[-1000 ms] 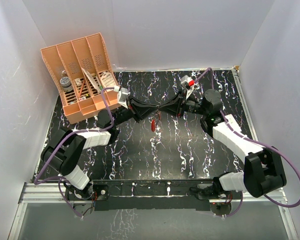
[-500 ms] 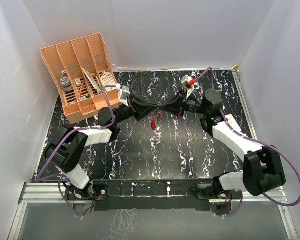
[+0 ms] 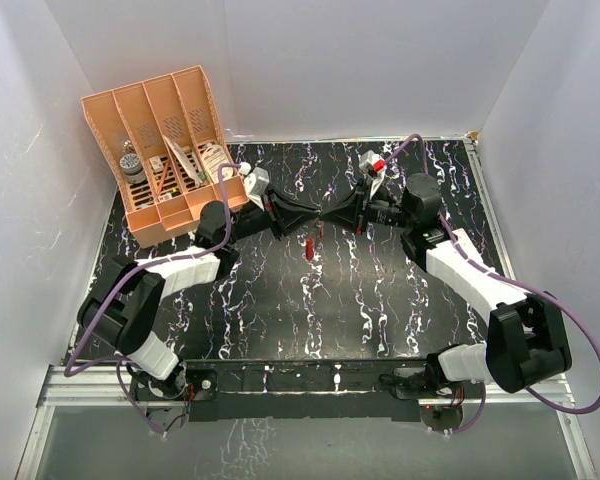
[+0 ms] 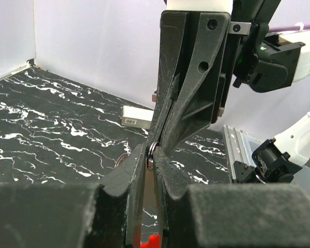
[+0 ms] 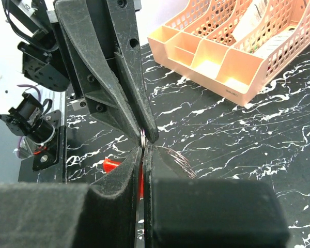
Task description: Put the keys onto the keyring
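scene: both arms reach to the middle of the worktop [image 3: 280,330] and meet nose to nose, tips touching
left gripper [image 3: 315,217]: jaws nearly together with just a thin slit between them; can't tell if they're actually biting on anything
right gripper [image 3: 328,216]: jaws together; its tips press up against the left one's tips
small metal ring [image 4: 151,149]: sits right where all the tips meet; which gripper has hold of it, honestly can't tell
keyring [image 3: 308,246]: long red piece just under the meeting point, a touch toward the near edge in the top view; red and a pale strip show through the left gripper's slit, so I reckon it's right beneath the tips; hanging or lying on the worktop, can't say
keys: too tiny to pick out for sure; might be tied up with that ring
long axis: keyring runs roughly near-to-far in the top view, across the line of the two grippers
who's nearer: about even; maybe slightly on the left gripper's side
next move, my guess: it has to go downward from the tips, not sideways; the ring slipping out is the risk
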### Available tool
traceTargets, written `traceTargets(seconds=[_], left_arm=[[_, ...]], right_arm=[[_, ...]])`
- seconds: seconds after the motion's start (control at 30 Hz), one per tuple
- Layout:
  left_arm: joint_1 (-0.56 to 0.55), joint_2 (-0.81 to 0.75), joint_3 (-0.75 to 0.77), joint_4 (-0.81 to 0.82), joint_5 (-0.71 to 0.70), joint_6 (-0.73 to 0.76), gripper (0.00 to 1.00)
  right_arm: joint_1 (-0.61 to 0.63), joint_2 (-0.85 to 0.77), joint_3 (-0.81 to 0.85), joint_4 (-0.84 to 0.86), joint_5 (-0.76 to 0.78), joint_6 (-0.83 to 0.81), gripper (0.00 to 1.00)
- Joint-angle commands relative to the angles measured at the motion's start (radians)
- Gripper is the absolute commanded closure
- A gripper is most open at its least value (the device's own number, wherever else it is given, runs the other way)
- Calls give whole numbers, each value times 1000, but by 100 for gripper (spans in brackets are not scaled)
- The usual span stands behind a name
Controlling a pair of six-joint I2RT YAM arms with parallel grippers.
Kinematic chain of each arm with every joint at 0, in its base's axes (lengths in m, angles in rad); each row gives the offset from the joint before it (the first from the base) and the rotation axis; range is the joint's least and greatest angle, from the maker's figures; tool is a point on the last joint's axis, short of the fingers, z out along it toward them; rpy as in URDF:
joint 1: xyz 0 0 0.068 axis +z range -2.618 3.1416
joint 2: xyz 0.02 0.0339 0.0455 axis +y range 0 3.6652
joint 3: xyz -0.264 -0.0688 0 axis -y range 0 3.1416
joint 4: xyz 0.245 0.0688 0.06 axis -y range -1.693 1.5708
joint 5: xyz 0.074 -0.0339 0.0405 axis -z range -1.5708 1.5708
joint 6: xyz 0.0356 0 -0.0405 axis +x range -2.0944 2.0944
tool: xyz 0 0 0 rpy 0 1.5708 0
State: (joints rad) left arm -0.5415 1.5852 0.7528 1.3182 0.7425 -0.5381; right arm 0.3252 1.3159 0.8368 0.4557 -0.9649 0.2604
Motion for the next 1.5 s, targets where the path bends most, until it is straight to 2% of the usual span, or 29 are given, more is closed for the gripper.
traceTargets(seconds=[0.0, 0.43, 0.63, 0.87, 1.17, 1.33, 1.47], left_arm=[[-15, -69, 72, -153, 73, 88, 90], [-14, -105, 174, -555, 106, 285, 93], [-15, -106, 184, -605, 133, 308, 94], [-14, -102, 222, -708, 150, 359, 100], [-18, -68, 284, -841, 167, 404, 100], [-20, -82, 241, -770, 106, 362, 100], [-20, -105, 96, -435, 19, 240, 100]], right_arm=[[11, -16, 70, -65, 32, -75, 100], [11, -12, 103, -169, 53, -144, 100], [11, -4, 114, -197, 54, -162, 100], [11, 7, 130, -229, 49, -182, 100], [10, 20, 142, -251, 33, -195, 100], [11, 22, 142, -251, 35, -193, 100], [10, 19, 133, -213, 43, -163, 100]])
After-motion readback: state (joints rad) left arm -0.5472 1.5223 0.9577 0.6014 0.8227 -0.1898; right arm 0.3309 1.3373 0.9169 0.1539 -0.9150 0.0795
